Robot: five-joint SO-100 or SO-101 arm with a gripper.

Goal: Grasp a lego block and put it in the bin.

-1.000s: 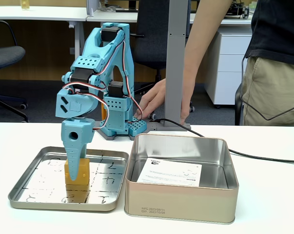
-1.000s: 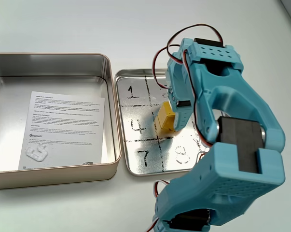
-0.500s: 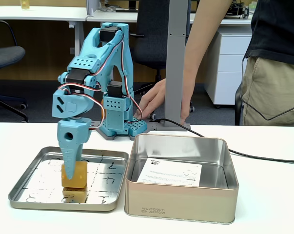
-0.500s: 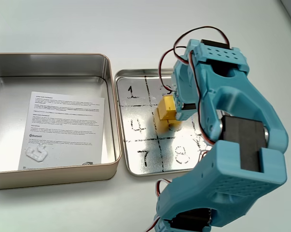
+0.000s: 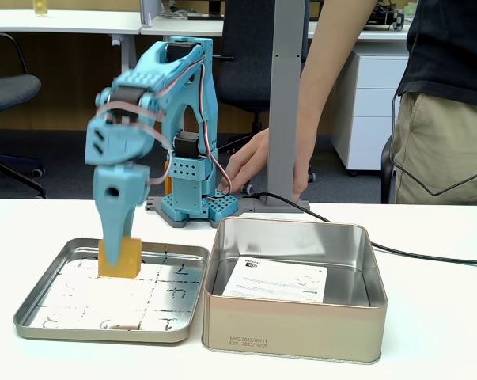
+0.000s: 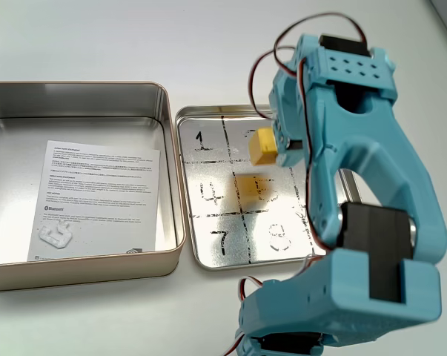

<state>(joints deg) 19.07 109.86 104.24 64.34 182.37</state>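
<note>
An orange-yellow lego block (image 5: pixel 120 258) (image 6: pixel 264 145) hangs above the shallow marked tray (image 5: pixel 40 310) (image 6: pixel 208 252), with my blue gripper (image 5: pixel 116 249) (image 6: pixel 276 148) shut on it. A blurred yellow reflection of the block shows on the tray floor below. The bin (image 5: pixel 293 336) (image 6: pixel 75 100), a deep silvery tin with a white leaflet inside, stands right beside the tray: to its right in a fixed view from the front, to its left in a fixed view from above. The gripper is apart from the bin, over the tray's middle.
A person stands behind the table at the right, a hand (image 5: pixel 246 162) resting near the arm's base (image 5: pixel 192 207). A black cable (image 5: pixel 428 255) runs across the white table behind the bin. Office chairs and desks fill the background.
My gripper has risen with the lego block held in it, lifting the block off the tray floor. Bin and tray have not moved.
</note>
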